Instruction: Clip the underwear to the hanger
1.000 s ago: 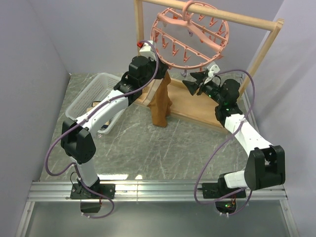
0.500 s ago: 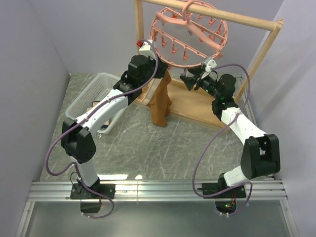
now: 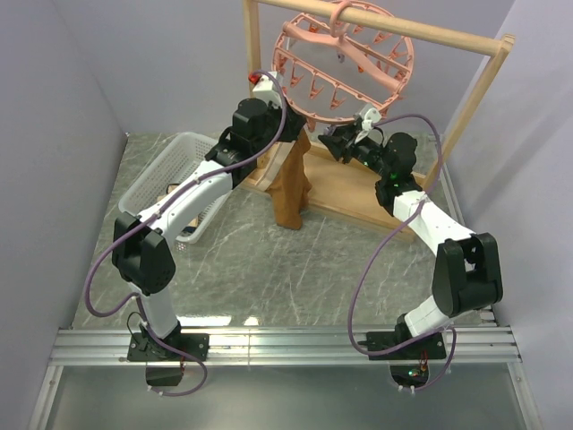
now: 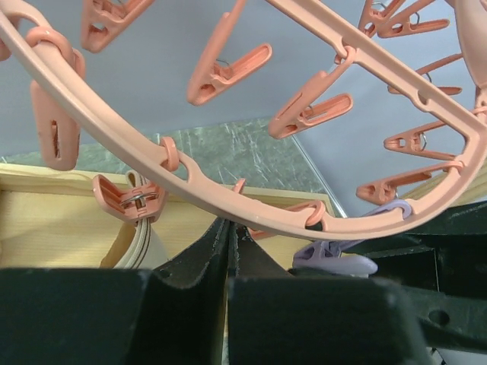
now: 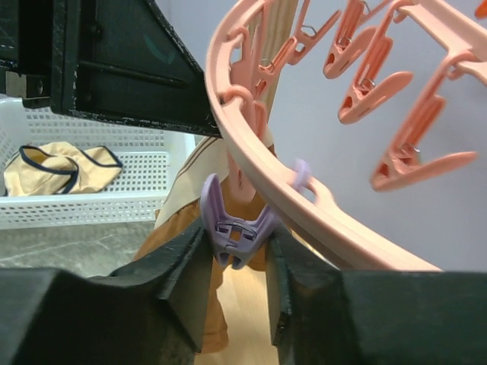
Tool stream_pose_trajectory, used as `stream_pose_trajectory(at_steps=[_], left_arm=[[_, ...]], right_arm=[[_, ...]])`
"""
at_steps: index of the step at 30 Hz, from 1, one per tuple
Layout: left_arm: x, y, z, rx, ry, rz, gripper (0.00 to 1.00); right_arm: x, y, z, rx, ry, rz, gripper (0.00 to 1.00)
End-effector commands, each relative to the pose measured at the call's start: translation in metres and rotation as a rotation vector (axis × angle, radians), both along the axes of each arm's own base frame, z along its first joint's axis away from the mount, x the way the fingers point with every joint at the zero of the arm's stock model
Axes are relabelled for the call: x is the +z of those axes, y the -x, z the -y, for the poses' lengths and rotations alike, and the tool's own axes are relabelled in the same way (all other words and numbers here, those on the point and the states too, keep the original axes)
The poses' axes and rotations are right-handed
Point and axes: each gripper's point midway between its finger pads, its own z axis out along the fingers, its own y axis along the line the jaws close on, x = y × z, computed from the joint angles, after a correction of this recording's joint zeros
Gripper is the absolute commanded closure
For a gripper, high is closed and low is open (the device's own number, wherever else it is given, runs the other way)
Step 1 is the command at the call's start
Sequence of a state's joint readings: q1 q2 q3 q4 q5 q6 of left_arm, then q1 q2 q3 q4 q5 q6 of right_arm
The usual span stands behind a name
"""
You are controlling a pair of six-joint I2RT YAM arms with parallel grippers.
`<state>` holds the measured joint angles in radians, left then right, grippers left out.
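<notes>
Top external: limp rust-brown underwear [image 3: 291,193] under round salmon-pink hanger [image 3: 406,79].

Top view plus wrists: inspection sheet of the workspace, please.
Surface: grey marbled table, with the wooden rack standing at its far side.
Job's things: hanger hangs on the rack bar; underwear dangles under its rim. Cannot tell if any clip bites it.
Clutter: white basket at left, beige garment inside.
Claws: left claw shut on the underwear's top; right claw pressing both sides of a lilac clip on the hanger's ring.
Cables: purple cables loop off both arms; the left one arcs close to the hanger.
Surroundings: grey walls; nothing else seen.
</notes>
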<state>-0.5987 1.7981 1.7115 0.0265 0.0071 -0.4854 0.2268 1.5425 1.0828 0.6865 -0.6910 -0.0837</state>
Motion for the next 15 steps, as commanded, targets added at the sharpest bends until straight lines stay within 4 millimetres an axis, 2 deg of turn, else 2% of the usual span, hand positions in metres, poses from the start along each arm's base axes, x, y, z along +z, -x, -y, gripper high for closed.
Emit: stream_pose_trajectory(at_steps=[1, 4, 6, 9, 10, 11, 13, 14, 15], left_arm=[[0.050, 0.007, 0.000, -0.037, 0.087, 0.094, 0.92], [0.061, 0.019, 0.002, -0.085, 0.108, 0.112, 0.92], [0.067, 0.030, 0.001, -0.115, 0.124, 0.119, 0.88], [0.074, 0.044, -0.001, -0.144, 0.134, 0.119, 0.82], [0.074, 0.046, -0.002, -0.143, 0.136, 0.108, 0.81], [0.081, 0.053, -0.005, -0.146, 0.149, 0.112, 0.80], [0.080, 0.062, -0.005, -0.154, 0.149, 0.101, 0.79], [0.087, 0.070, -0.008, -0.151, 0.161, 0.107, 0.78], [0.084, 0.074, -0.008, -0.149, 0.155, 0.099, 0.78]], right_arm=[[0.046, -0.001, 0.002, -0.026, -0.036, 0.131, 0.67], [0.052, 0.005, 0.002, -0.042, -0.027, 0.157, 0.75], [0.048, 0.009, 0.001, -0.045, -0.021, 0.149, 0.77], [0.048, 0.015, -0.001, -0.058, -0.013, 0.152, 0.80], [0.051, 0.018, -0.001, -0.064, -0.008, 0.164, 0.80], [0.049, 0.019, 0.000, -0.074, -0.004, 0.159, 0.80], [0.049, 0.023, -0.001, -0.083, 0.008, 0.155, 0.80], [0.046, 0.023, -0.001, -0.094, 0.011, 0.148, 0.80], [0.044, 0.024, -0.002, -0.099, 0.017, 0.136, 0.80]])
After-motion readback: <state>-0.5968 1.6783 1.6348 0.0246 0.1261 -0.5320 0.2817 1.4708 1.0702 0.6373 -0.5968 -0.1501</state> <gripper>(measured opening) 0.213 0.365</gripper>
